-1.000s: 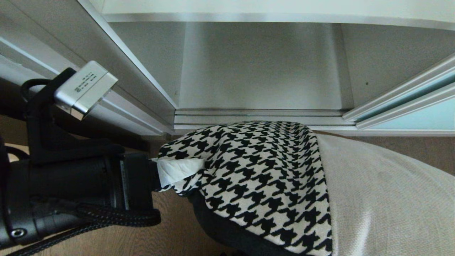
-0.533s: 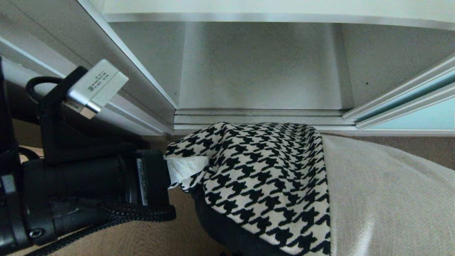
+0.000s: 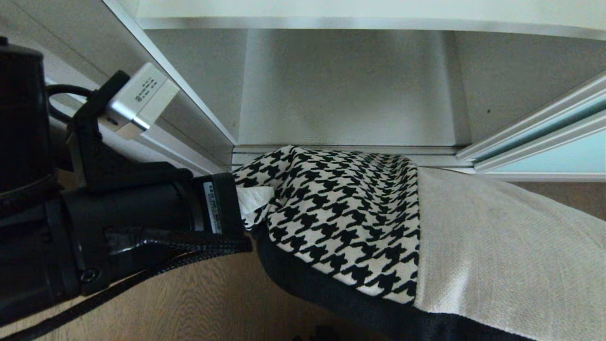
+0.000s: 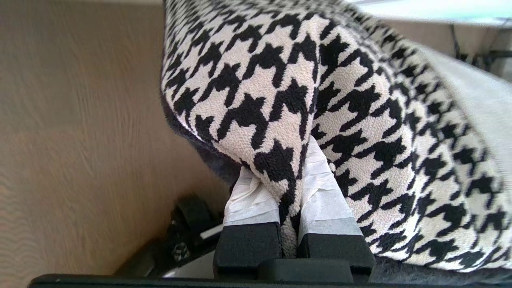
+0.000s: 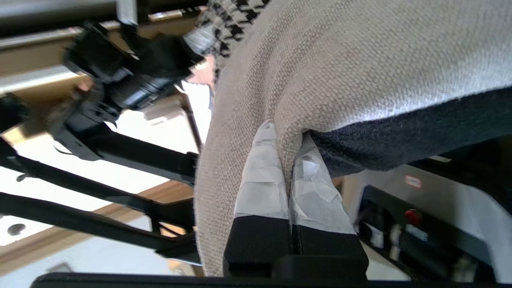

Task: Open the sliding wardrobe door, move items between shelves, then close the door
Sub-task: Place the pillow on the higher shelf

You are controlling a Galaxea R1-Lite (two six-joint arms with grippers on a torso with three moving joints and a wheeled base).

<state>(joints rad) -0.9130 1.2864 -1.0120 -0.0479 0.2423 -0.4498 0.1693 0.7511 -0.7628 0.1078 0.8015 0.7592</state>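
The patchwork cushion (image 3: pixel 378 227) hangs in front of the bottom track (image 3: pixel 345 152), its houndstooth edge overlapping the track. The left gripper (image 4: pixel 290 176) pinches the houndstooth corner; the right gripper (image 5: pixel 286 168) pinches the beige edge. Beyond the track the white shelf (image 3: pixel 345 94) lies open, the sliding wardrobe door (image 3: pixel 554 156) to its right.

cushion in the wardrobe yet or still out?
Out: the cushion hangs over the door track, short of the bare shelf.
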